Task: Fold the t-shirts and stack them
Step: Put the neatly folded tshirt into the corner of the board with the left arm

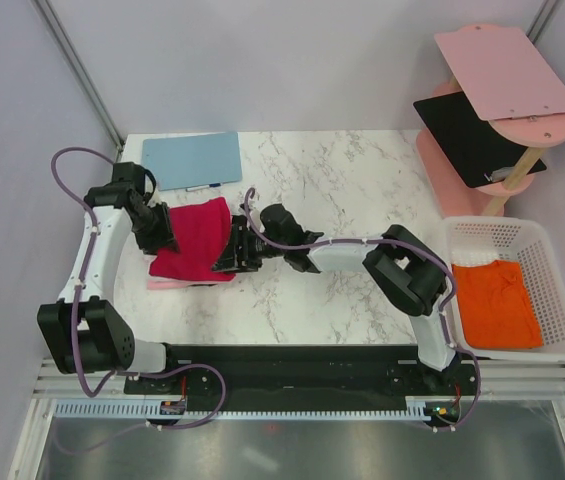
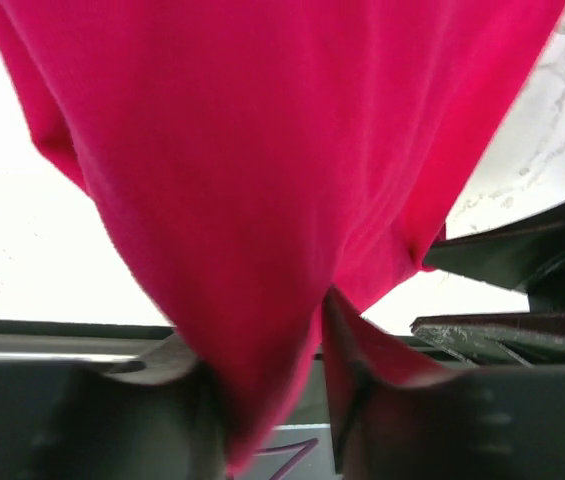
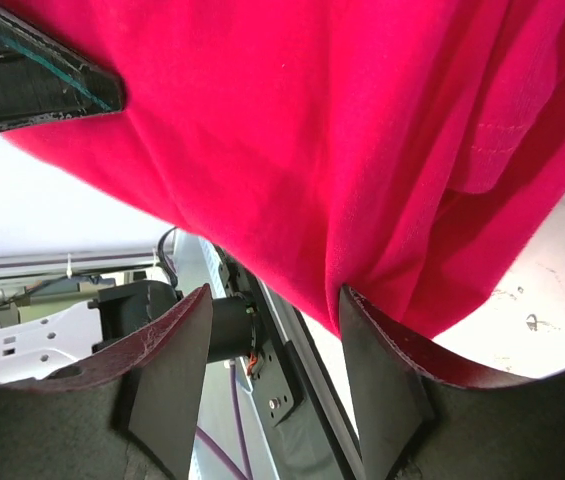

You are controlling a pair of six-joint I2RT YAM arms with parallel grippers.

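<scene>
White marble covered the desk [image 1: 342, 190], with pale grey walls closing it in on the left and far sides. At the near right a white basket [image 1: 562, 300] held the orange shirt [image 1: 497, 303], lying loosely flat and well apart from both arms. Left of centre, an edge of the pale pink shirt [image 1: 174, 284] showed along the near side of the crimson shirt [image 1: 194, 240], which lay fairly smooth on top of it. The left gripper [image 1: 160, 232] sat at the crimson shirt's left edge, and in its wrist view the fingers [image 2: 142, 420] were partly open around a stretch of red cloth that rose taut from between them. The right gripper [image 1: 234, 250] sat at the shirt's right edge. Its fingers [image 3: 167, 370] stood apart with a clear gap between them, and the cloth only met the tip of one. Farther back on the left a light-blue board [image 1: 192, 160] lay flat on the desk. At the far right, off the desk, a pink panel [image 1: 507, 70] sat tilted above a black panel [image 1: 467, 135].
</scene>
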